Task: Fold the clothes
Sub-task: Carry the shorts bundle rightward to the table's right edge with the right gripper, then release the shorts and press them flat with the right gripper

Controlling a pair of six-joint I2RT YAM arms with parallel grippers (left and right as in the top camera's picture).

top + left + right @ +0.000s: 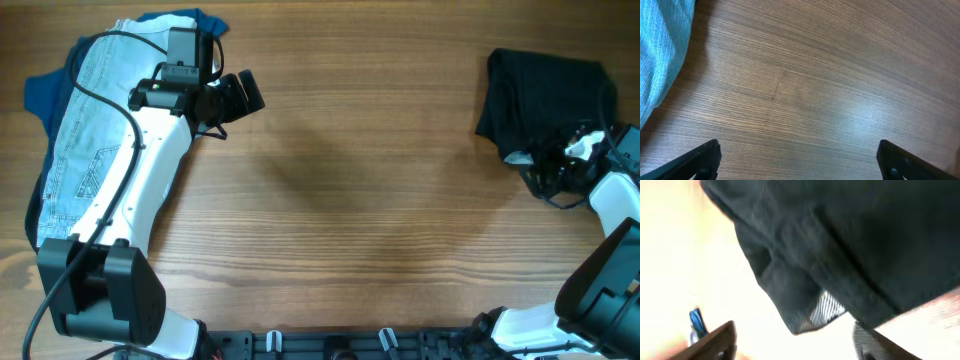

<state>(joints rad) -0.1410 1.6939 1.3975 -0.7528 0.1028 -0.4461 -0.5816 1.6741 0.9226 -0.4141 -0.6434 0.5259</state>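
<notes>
The right hand (795, 345), spread open and empty, sits so near the folded black fabric shorts (545, 90) at the right edge of the wooden bench (350, 200) that a finger may snag and unfold them.

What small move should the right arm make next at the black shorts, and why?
Probably lift the right gripper straight off the folded black fabric shorts: its fingers stand apart with only a cloth corner between them, unpinched, and the bundle rests compact on the wooden table.
</notes>
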